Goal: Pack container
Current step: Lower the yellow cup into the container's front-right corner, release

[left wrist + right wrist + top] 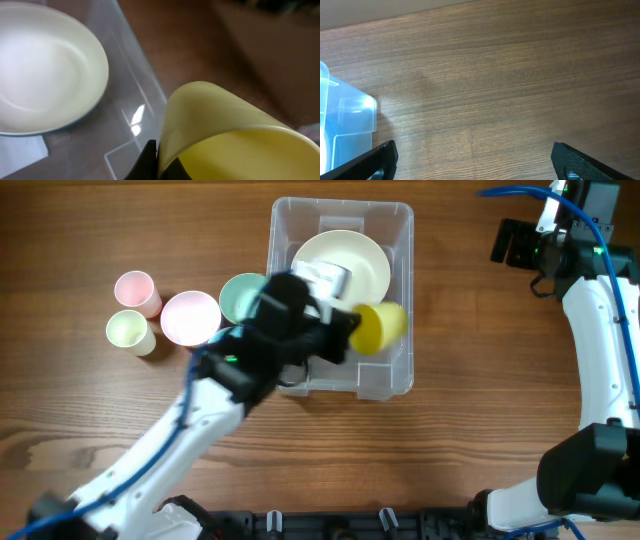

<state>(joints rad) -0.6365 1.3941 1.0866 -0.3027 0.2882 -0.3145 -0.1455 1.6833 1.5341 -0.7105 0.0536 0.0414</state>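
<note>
The clear plastic container (pixel 395 225) stands at the middle back of the table with a cream plate (pixel 355 260) lying inside it. My left gripper (pixel 345 332) is shut on the rim of a yellow cup (pixel 380 326) and holds it over the container's right front part. In the left wrist view the yellow cup (pixel 235 135) fills the lower right, pinched at its rim by the left gripper (pixel 159 165), with the cream plate (pixel 45 65) at the upper left. My right gripper (pixel 472 162) is open and empty above bare wood at the far right.
A teal bowl (pixel 238 295), a pink bowl (pixel 188 316), a pink cup (pixel 135 290) and a pale green cup (pixel 128 330) stand left of the container. The container's corner (pixel 350 125) shows in the right wrist view. The right arm (pixel 600 330) runs along the right edge.
</note>
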